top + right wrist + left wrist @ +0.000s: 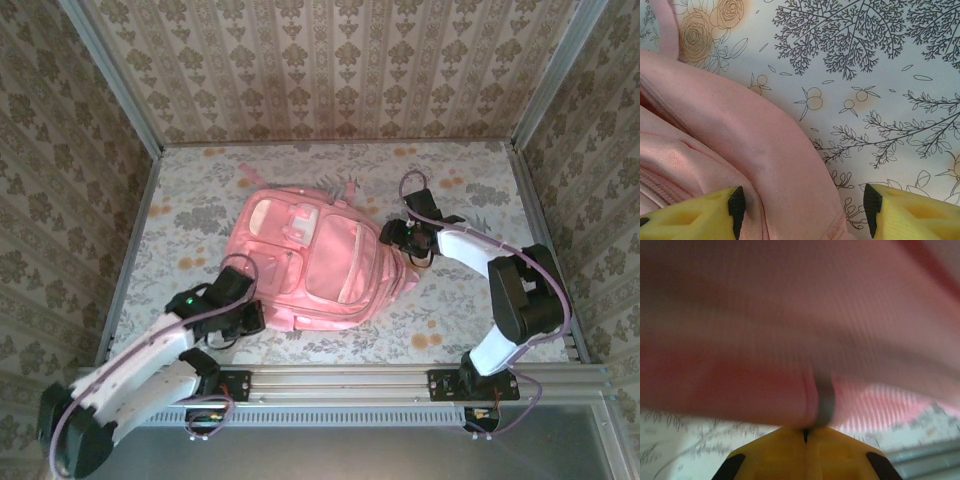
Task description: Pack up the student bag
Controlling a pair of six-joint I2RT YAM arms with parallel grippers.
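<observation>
The student bag [315,265], a large pink backpack with zipped front pockets, lies flat in the middle of the flowered table. My left gripper [250,318] is at the bag's near left corner. In the left wrist view its yellow fingers [790,450] are pressed together, pinching a fold of blurred pink fabric [765,340] with a grey band [825,402] at the tips. My right gripper [398,238] is at the bag's right edge. It stands open, its left finger [736,210] over the pink fabric [740,135] and its right finger [872,207] over the tablecloth.
The table has a flower-print cloth [450,320] and is walled by patterned panels [330,60] at the back and sides. A metal rail [340,382] runs along the near edge. A pink strap [248,178] pokes out at the bag's far left.
</observation>
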